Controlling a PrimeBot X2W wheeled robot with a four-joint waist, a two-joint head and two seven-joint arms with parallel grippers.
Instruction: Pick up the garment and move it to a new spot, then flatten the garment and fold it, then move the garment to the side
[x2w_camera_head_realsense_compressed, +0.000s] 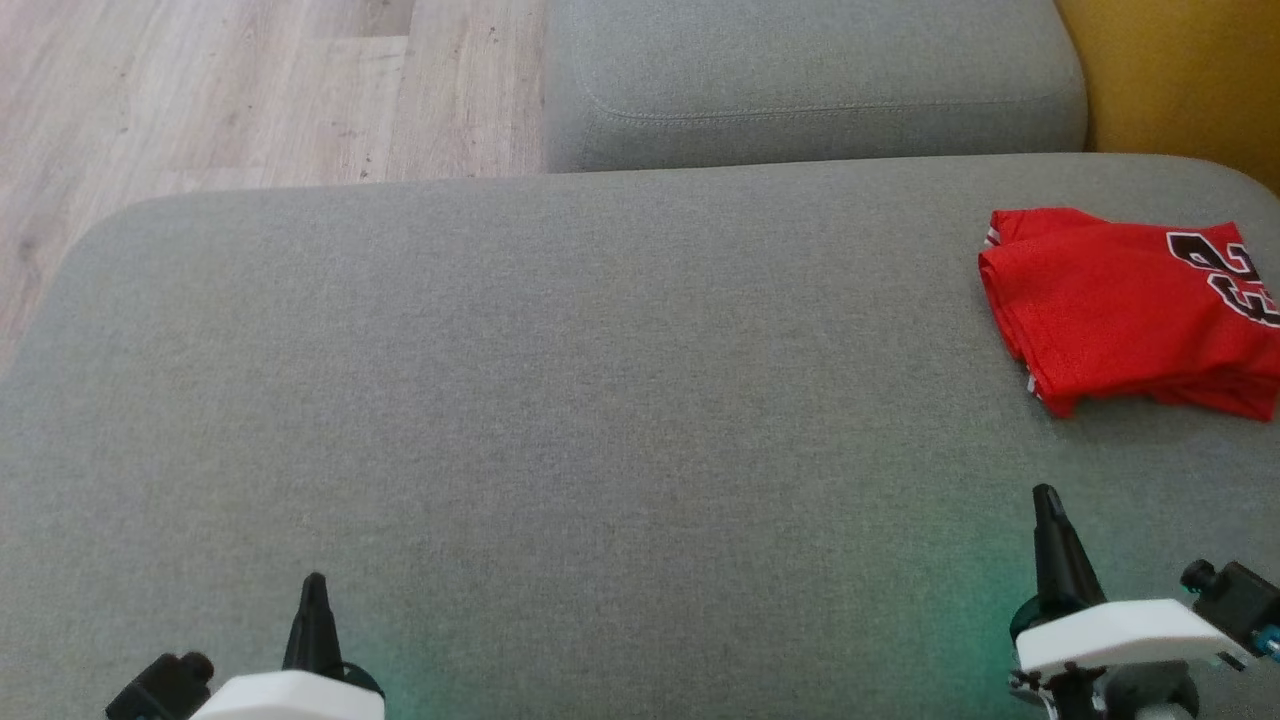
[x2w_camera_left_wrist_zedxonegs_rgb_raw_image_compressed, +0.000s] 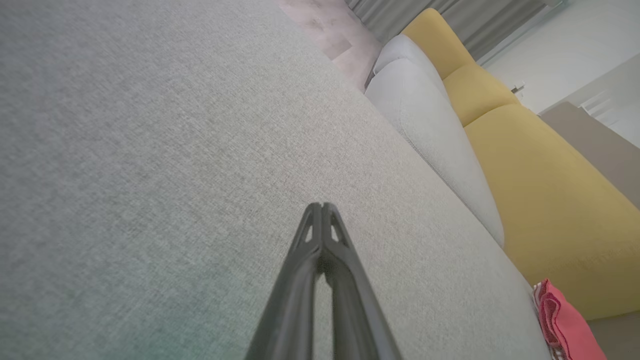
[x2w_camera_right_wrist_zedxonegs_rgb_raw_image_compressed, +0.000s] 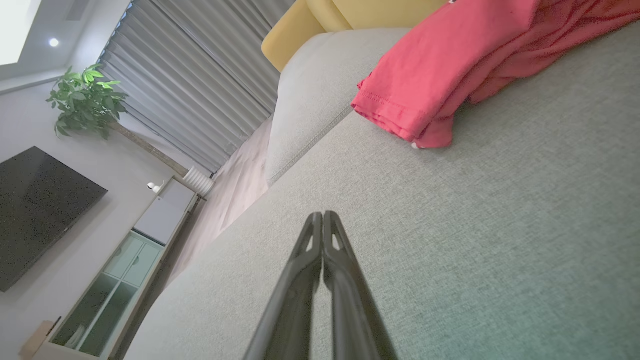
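The garment (x2w_camera_head_realsense_compressed: 1130, 305) is a red jersey with black numerals, lying folded in a thick pile at the right side of the grey cushion (x2w_camera_head_realsense_compressed: 560, 400). Its hemmed edge (x2w_camera_right_wrist_zedxonegs_rgb_raw_image_compressed: 425, 85) fills the upper right of the right wrist view, and a red corner (x2w_camera_left_wrist_zedxonegs_rgb_raw_image_compressed: 565, 325) peeks in at the left wrist view's lower right. My right gripper (x2w_camera_head_realsense_compressed: 1045, 495) is shut and holds nothing, hovering near the front right, short of the jersey. My left gripper (x2w_camera_head_realsense_compressed: 314, 582) is shut too, low at the front left over bare fabric, far from the jersey. Both sets of fingertips (x2w_camera_left_wrist_zedxonegs_rgb_raw_image_compressed: 322, 206) (x2w_camera_right_wrist_zedxonegs_rgb_raw_image_compressed: 322, 215) press together.
A second grey cushion (x2w_camera_head_realsense_compressed: 810, 85) lies beyond the big one, with a yellow seat (x2w_camera_head_realsense_compressed: 1180, 75) at the far right. Wooden floor (x2w_camera_head_realsense_compressed: 200, 90) runs past the cushion's far left edge. A TV, cabinet (x2w_camera_right_wrist_zedxonegs_rgb_raw_image_compressed: 130, 260) and plant (x2w_camera_right_wrist_zedxonegs_rgb_raw_image_compressed: 85, 97) stand across the room.
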